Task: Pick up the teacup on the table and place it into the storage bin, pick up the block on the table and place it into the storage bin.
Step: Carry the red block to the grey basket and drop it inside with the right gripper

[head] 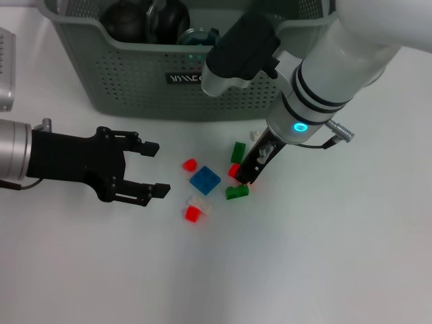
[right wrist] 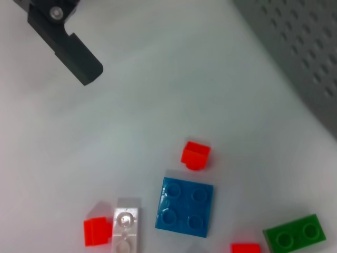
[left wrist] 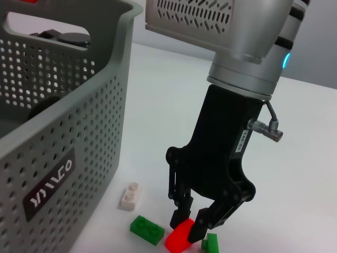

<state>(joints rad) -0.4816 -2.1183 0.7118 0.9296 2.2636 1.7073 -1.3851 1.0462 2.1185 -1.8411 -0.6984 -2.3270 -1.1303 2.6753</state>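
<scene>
Head view shows the block step in hand: a red block (left wrist: 179, 235) is clamped at centre frame by the right gripper (left wrist: 190, 224), to be lifted next to the storage bin (head: 135, 88) at upper frame, while the left gripper (head: 152, 170) is held apart at left above the surface (head: 324, 256).

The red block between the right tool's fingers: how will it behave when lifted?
The red block looks like rigid moulded plastic, so probably stiff and light. The right tool pinches it by one end, so it may pivot. Its flat faces should not roll.
</scene>
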